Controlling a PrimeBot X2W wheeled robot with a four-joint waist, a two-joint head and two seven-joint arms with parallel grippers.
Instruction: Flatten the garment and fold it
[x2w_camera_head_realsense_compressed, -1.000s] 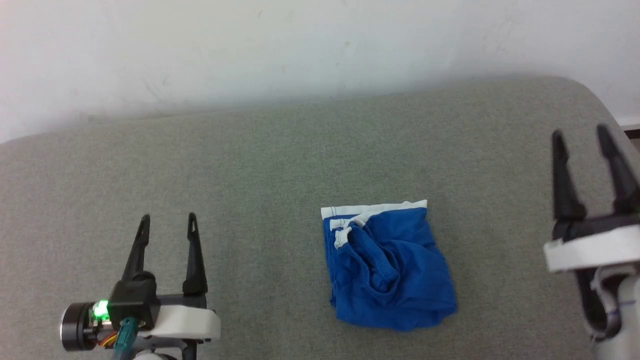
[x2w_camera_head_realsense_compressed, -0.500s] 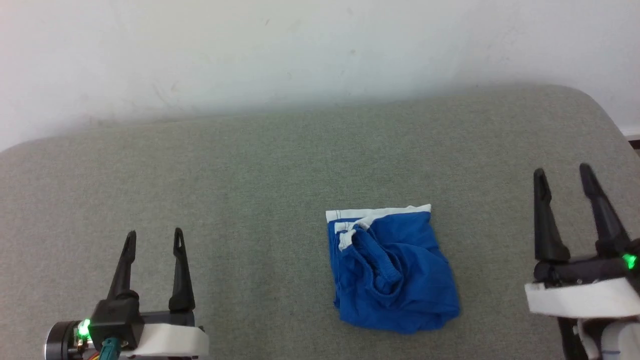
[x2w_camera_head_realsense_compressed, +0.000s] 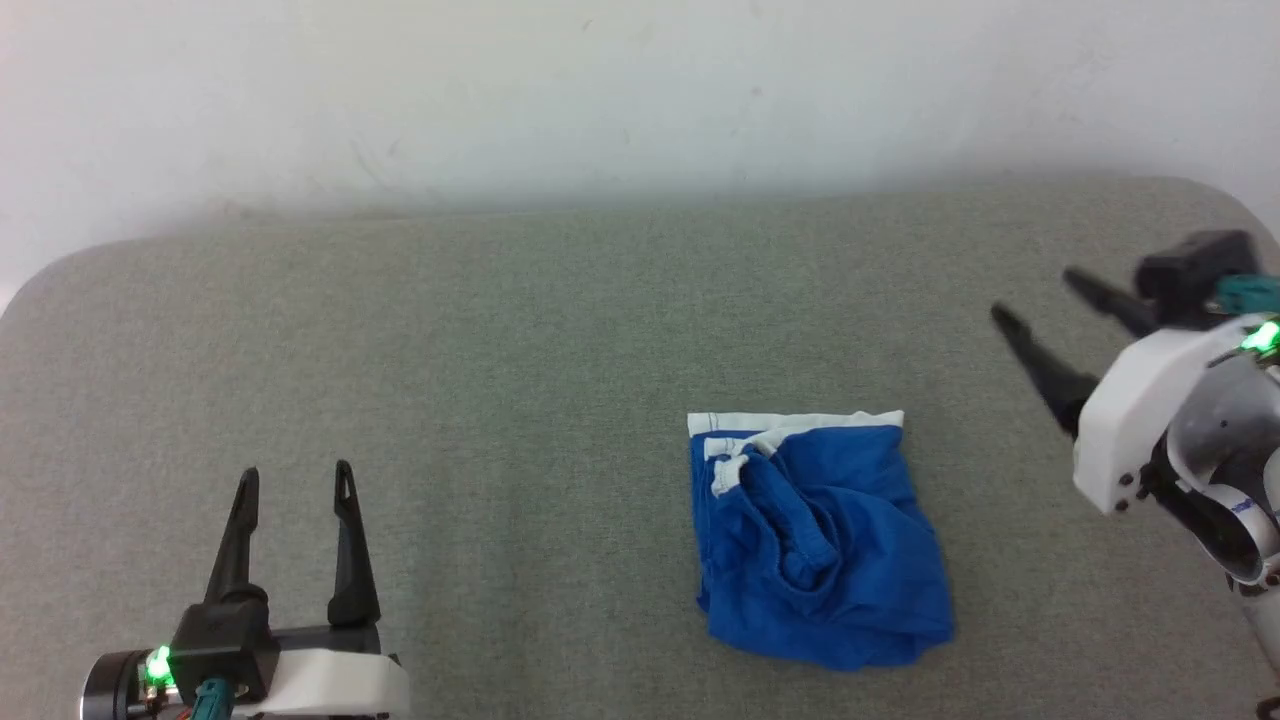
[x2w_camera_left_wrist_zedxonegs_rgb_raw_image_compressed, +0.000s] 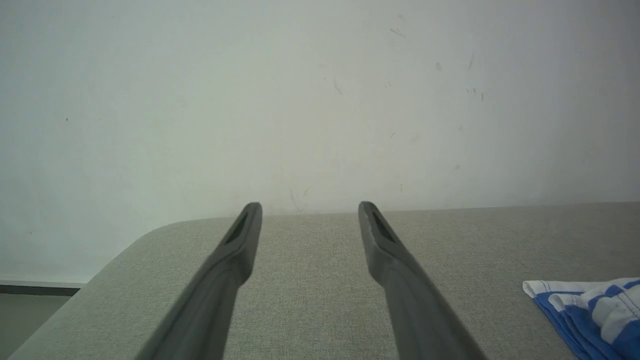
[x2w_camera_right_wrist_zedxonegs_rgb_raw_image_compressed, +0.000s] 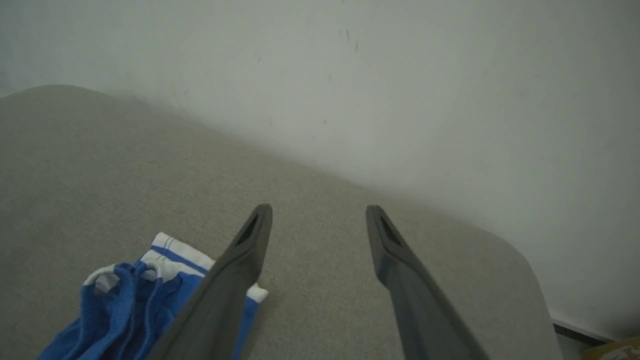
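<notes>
The garment (x2w_camera_head_realsense_compressed: 820, 540) lies bunched on the grey counter (x2w_camera_head_realsense_compressed: 500, 350), so the right claw (x2w_camera_head_realsense_compressed: 1035, 310), spread and empty, angles toward its white-trimmed edge, while the left claw (x2w_camera_head_realsense_compressed: 292, 480) waits spread, well apart.

Thin blue cloth garment (x2w_camera_head_realsense_compressed: 820, 545), crumpled and matt with white woven trim, lies on a desk (x2w_camera_head_realsense_compressed: 500, 400) covered in coarse grey-green woven fabric; behind the desk a matt painted wall (x2w_camera_head_realsense_compressed: 600, 90), faintly scuffed.

Garment (x2w_camera_head_realsense_compressed: 820, 540) on table (x2w_camera_head_realsense_compressed: 500, 350), right of centre; wall (x2w_camera_head_realsense_compressed: 600, 90) behind table.
</notes>
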